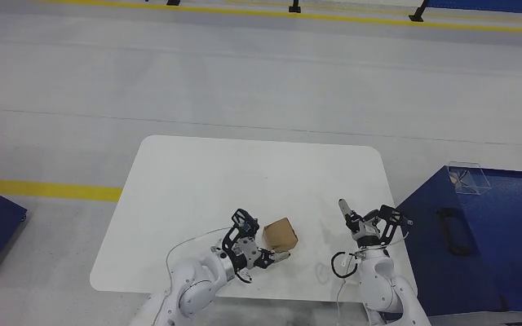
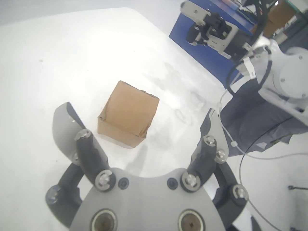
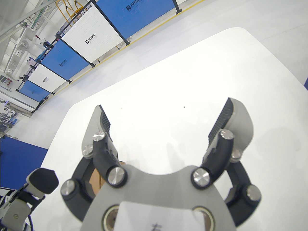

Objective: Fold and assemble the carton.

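A small brown carton [image 1: 280, 234] stands folded into a closed cube near the front of the white table [image 1: 204, 179]. In the left wrist view the carton [image 2: 128, 114] rests just beyond my left gripper [image 2: 138, 114], which is open with the carton a little ahead of its fingers and untouched. My left gripper [image 1: 269, 253] lies just beside the carton at the table's front. My right gripper [image 1: 359, 220] hovers open and empty over the table's front right part. In the right wrist view that gripper [image 3: 166, 116] has nothing between its fingers, and a sliver of the carton [image 3: 96, 180] peeks out behind it.
A blue cabinet [image 1: 465, 236] stands close to the table's right side, with a clear plastic box [image 1: 468, 176] on top. The table's rounded edges are near both arms. Blue and white partition panels [image 3: 79, 41] line the far floor.
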Action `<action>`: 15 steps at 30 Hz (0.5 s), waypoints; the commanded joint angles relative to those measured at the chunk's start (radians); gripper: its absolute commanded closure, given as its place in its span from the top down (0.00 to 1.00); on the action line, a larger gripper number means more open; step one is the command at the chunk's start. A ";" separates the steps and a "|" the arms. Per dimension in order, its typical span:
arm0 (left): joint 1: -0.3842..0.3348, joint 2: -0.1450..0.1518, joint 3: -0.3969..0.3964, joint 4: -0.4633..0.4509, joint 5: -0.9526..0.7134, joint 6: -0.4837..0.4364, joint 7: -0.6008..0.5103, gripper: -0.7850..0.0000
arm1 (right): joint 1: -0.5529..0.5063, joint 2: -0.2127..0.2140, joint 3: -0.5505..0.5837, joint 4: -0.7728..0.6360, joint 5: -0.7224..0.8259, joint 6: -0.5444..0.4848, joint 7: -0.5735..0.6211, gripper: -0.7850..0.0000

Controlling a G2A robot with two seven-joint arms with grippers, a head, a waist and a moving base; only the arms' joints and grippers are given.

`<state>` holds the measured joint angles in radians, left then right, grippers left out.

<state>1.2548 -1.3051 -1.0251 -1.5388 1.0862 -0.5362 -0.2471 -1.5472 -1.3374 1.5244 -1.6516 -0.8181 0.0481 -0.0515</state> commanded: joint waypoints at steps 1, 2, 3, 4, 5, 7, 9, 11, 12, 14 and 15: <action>0.002 0.010 -0.014 -0.005 0.055 -0.132 0.009 1.00 | 0.000 0.000 0.000 0.000 0.000 0.000 0.000 1.00; 0.009 0.012 -0.025 -0.004 0.065 -0.111 0.023 1.00 | 0.000 0.000 0.000 0.000 0.000 0.000 0.000 1.00; 0.024 0.010 -0.036 -0.001 0.051 -0.030 0.037 1.00 | 0.000 0.000 0.000 0.000 0.000 0.000 0.000 1.00; 0.024 0.010 -0.036 -0.001 0.051 -0.030 0.037 1.00 | 0.000 0.000 0.000 0.000 0.000 0.000 0.000 1.00; 0.024 0.010 -0.036 -0.001 0.051 -0.030 0.037 1.00 | 0.000 0.000 0.000 0.000 0.000 0.000 0.000 1.00; 0.024 0.010 -0.036 -0.001 0.051 -0.030 0.037 1.00 | 0.000 0.000 0.000 0.000 0.000 0.000 0.000 1.00; 0.024 0.010 -0.036 -0.001 0.051 -0.030 0.037 1.00 | 0.000 0.000 0.000 0.000 0.000 0.000 0.000 1.00; 0.019 0.012 -0.036 0.003 0.107 0.000 0.042 1.00 | 0.000 0.000 0.000 0.000 0.000 0.000 0.000 1.00; 0.007 0.013 -0.032 0.014 0.158 0.021 0.036 1.00 | 0.000 0.000 0.000 0.000 0.000 0.000 0.000 1.00; -0.022 0.012 -0.023 0.054 0.175 -0.010 0.058 1.00 | 0.000 0.000 0.000 0.000 0.000 0.000 0.000 1.00; -0.039 0.012 -0.022 0.079 0.187 -0.026 0.067 1.00 | 0.000 0.000 0.000 0.000 0.000 0.000 0.000 1.00</action>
<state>1.2335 -1.2930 -1.0478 -1.4877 1.2660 -0.5308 -0.1922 -1.5472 -1.3374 1.5244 -1.6516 -0.8181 0.0481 -0.0514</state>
